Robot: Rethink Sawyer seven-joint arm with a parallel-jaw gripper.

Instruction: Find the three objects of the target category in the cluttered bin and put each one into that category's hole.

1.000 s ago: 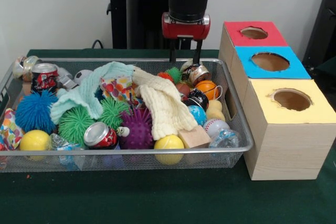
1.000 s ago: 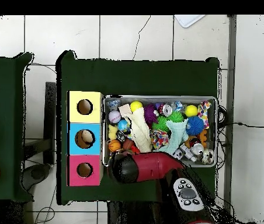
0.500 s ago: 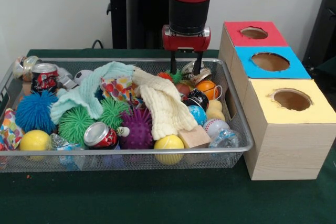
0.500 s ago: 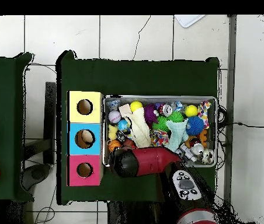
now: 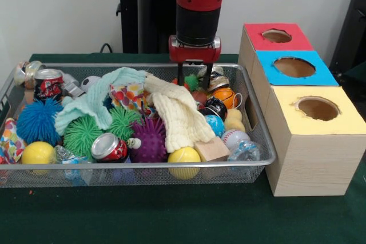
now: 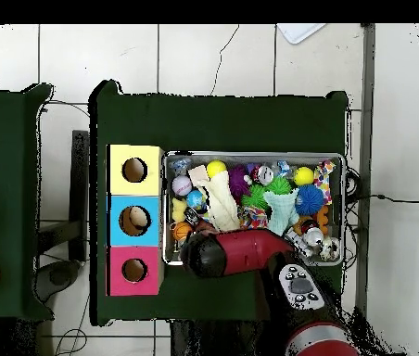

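Observation:
The wire mesh bin is full of clutter and also shows in the overhead view. My gripper is open and reaches down into the bin's far side, its fingertips either side of a small green spiky ball. In the overhead view the arm hides the gripper. A pale yellow soft thing lies half buried by the bin's right wall; I cannot tell whether it is the duck. No teddy bear shows. The red-topped box's hole is to the right of the gripper and also shows in the overhead view.
A blue-topped box and a yellow-topped box stand in a row with the red-topped one, right of the bin. The bin holds spiky balls, drink cans, a cream cloth, a mint cloth and small sports balls.
The gripper has come down and moved left in the front view, from above the bin's far rim into the clutter. It stays open.

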